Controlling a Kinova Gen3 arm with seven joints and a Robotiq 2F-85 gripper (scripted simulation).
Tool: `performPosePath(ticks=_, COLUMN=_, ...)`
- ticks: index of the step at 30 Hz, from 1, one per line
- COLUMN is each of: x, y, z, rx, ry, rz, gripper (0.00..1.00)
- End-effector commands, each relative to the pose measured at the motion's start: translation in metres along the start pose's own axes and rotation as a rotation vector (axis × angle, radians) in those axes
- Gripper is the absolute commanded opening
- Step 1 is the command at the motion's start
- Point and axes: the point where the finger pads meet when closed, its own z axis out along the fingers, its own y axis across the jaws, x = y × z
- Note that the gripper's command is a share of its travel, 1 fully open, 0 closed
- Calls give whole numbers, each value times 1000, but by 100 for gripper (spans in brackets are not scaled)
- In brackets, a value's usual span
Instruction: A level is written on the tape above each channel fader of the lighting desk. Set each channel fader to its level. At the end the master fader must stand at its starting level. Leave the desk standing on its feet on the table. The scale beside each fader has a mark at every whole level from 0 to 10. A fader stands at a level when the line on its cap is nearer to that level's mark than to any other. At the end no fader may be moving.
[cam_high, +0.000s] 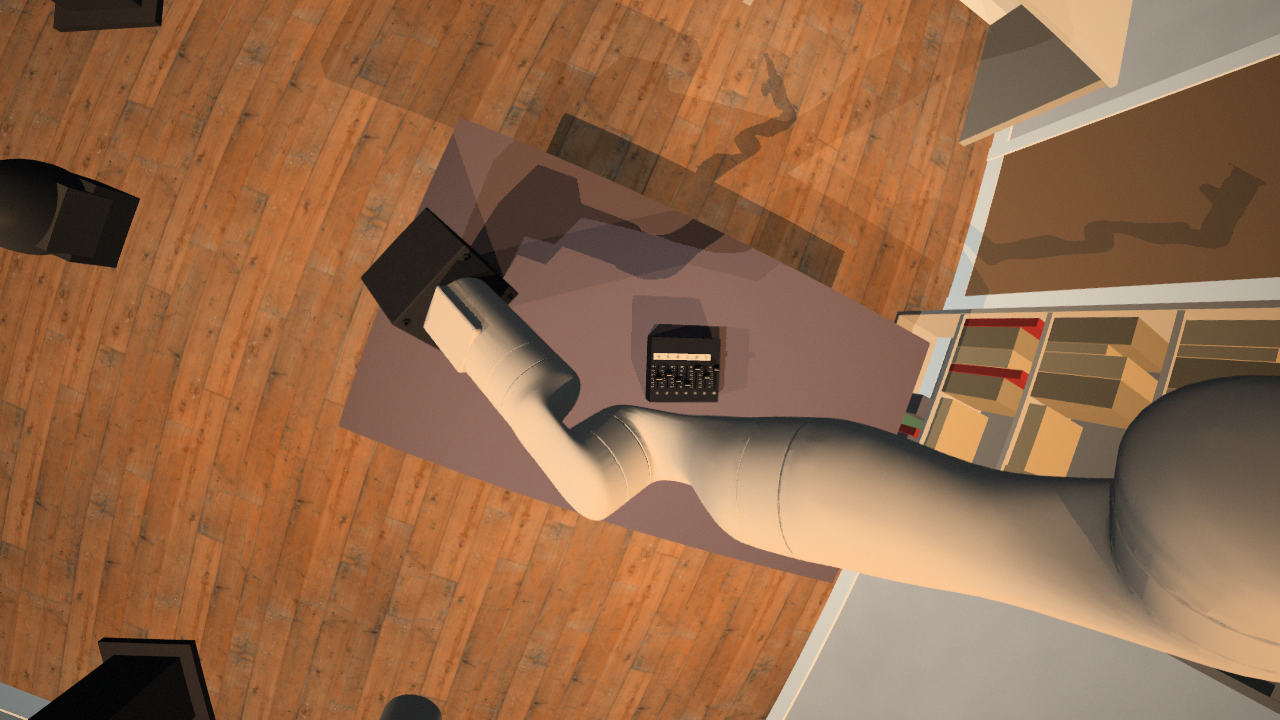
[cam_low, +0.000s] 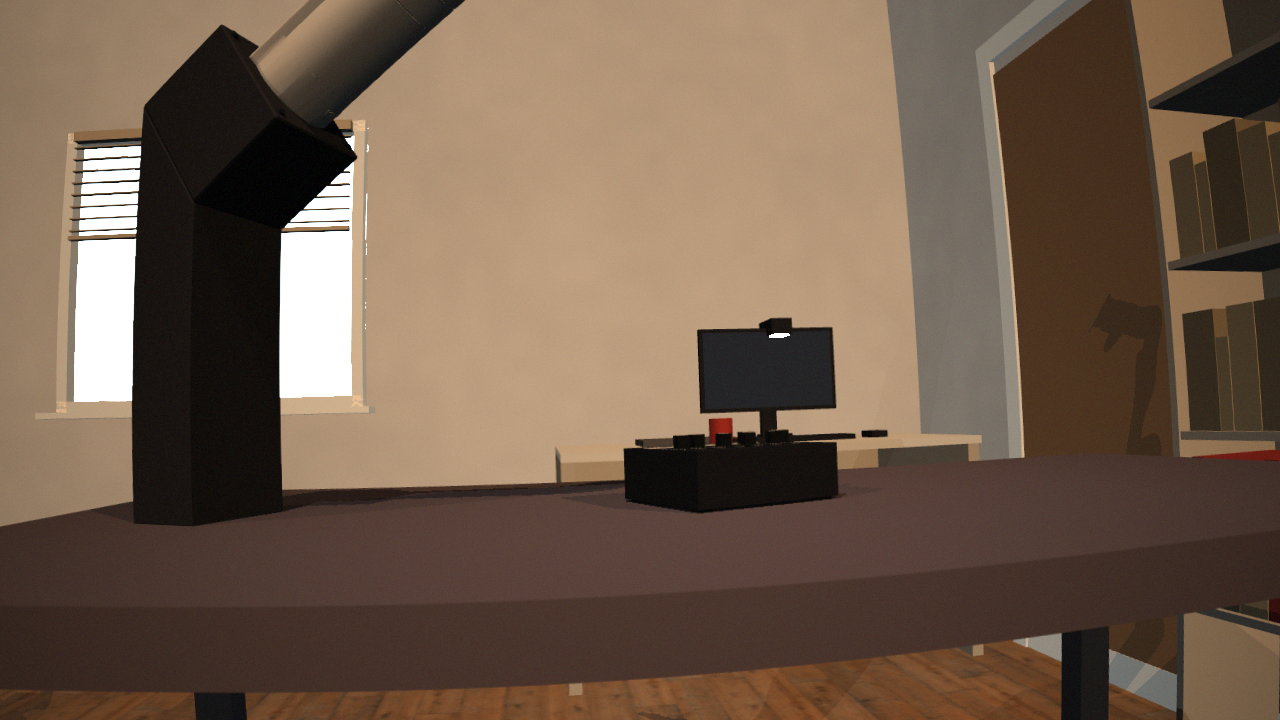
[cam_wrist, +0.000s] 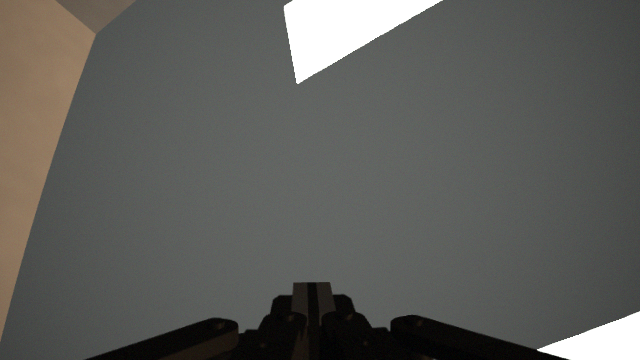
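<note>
The black lighting desk stands on its feet near the middle of the brown table. A pale tape strip runs along its top and a row of faders sits below it; the written levels are too small to read. In the side view the desk shows as a low black box with fader caps on top. My gripper is shut and empty. It points up at the grey ceiling, far above the desk. The arm reaches across the table's near side, past the desk.
The arm's black base column stands on the table's left end. A bookshelf is to the right of the table. A monitor on a far desk stands behind the lighting desk.
</note>
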Motion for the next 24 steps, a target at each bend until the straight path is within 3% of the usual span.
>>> performPosePath(ticks=1, x=12, y=70, z=-12, rx=-58, ry=5, rz=-46, gripper=0)
performPosePath(ticks=3, x=12, y=70, z=-12, rx=-58, ry=5, rz=-46, gripper=0)
performPosePath(ticks=4, x=18, y=105, z=-23, rx=-105, ry=0, rz=-88, gripper=0)
performPosePath(ticks=6, x=20, y=111, z=-24, rx=-105, ry=0, rz=-88, gripper=0)
performPosePath(ticks=7, x=26, y=139, z=-36, rx=-152, ry=-5, rz=-129, gripper=0)
performPosePath(ticks=9, x=28, y=151, z=-39, rx=-152, ry=-5, rz=-129, gripper=0)
performPosePath(ticks=10, x=35, y=178, z=-52, rx=-200, ry=-12, rz=-169, gripper=0)
performPosePath(ticks=12, x=38, y=190, z=-57, rx=-200, ry=-12, rz=-169, gripper=0)
performPosePath(ticks=13, x=45, y=217, z=-71, rx=-249, ry=-21, rz=-209, gripper=0)
performPosePath(ticks=14, x=48, y=228, z=-76, rx=-249, ry=-21, rz=-209, gripper=0)
performPosePath(ticks=16, x=48, y=228, z=-76, rx=-249, ry=-21, rz=-209, gripper=0)
performPosePath(ticks=17, x=58, y=265, z=-98, rx=-299, ry=-31, rz=-247, gripper=0)
performPosePath(ticks=19, x=58, y=265, z=-98, rx=-299, ry=-31, rz=-247, gripper=0)
performPosePath(ticks=20, x=68, y=295, z=-119, rx=-349, ry=-42, rz=-285, gripper=0)
performPosePath(ticks=22, x=70, y=301, z=-122, rx=-349, ry=-42, rz=-285, gripper=0)
performPosePath(ticks=23, x=80, y=328, z=-143, rx=-399, ry=-54, rz=-322, gripper=0)
performPosePath(ticks=24, x=82, y=334, z=-148, rx=-399, ry=-54, rz=-322, gripper=0)
